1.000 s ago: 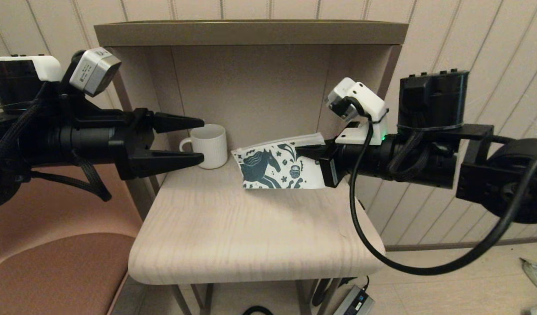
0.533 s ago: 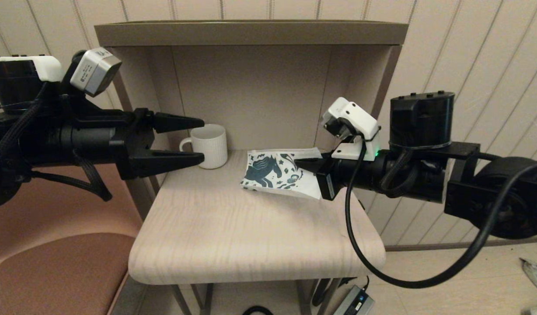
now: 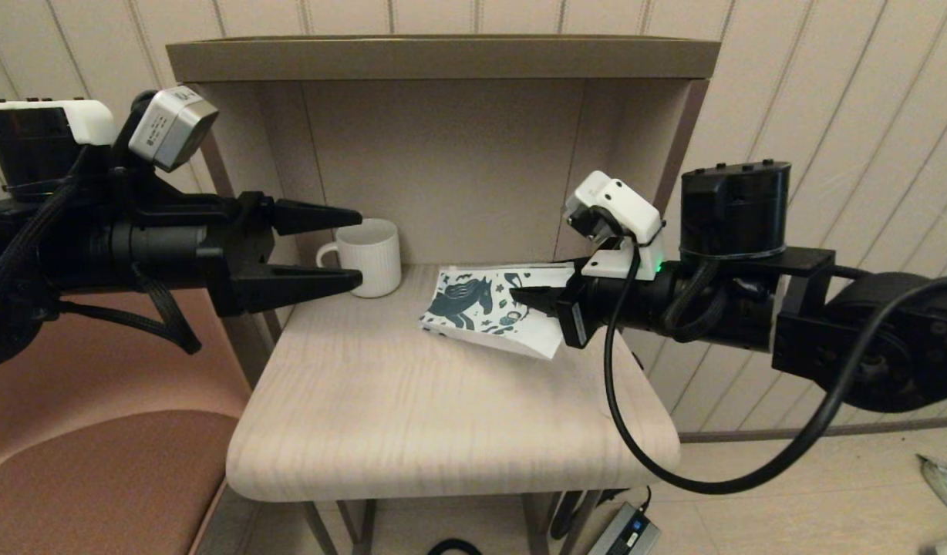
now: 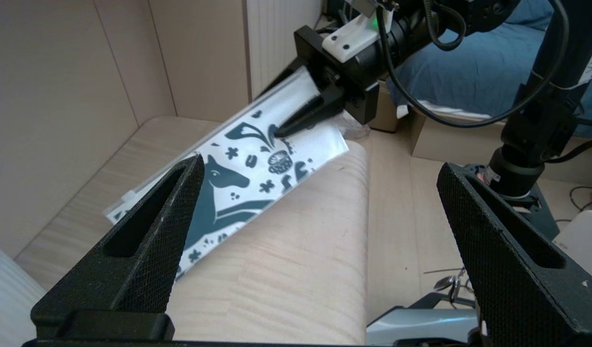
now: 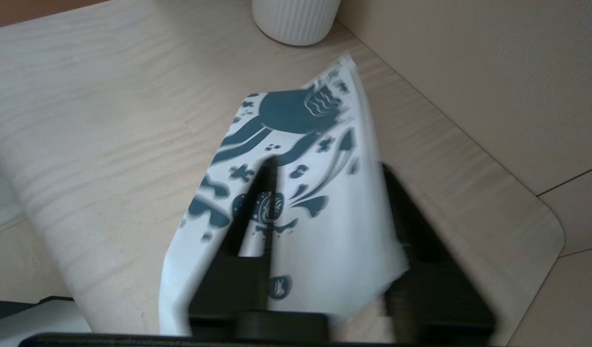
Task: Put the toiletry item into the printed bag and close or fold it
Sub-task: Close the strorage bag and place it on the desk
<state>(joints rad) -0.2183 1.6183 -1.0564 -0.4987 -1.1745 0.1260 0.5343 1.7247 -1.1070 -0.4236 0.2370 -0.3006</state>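
The printed bag (image 3: 473, 304) (image 4: 248, 164) lies slanted on the pale wood table (image 3: 412, 416). Its left end rests on the top and its right end is still raised at my right gripper (image 3: 521, 299). In the right wrist view the right gripper (image 5: 327, 166) has its jaws parted. One finger (image 5: 257, 212) lies over the bag (image 5: 320, 231) and the other is under it. My left gripper (image 3: 356, 249) (image 4: 320, 164) hangs open and empty at the table's left, in front of the mug. The white squeeze tube is not in view.
A white ribbed mug (image 3: 369, 254) (image 5: 296, 19) stands at the back left of the table. The alcove's back and side walls (image 3: 443, 169) close in behind the bag. A brown chair seat (image 3: 103, 478) sits to the left, and a power brick (image 3: 624, 532) lies on the floor below.
The right gripper has come down and forward, laying the bag from nearly upright to a low slant with its left end on the table. Its fingers now stand apart. The left arm has not moved.
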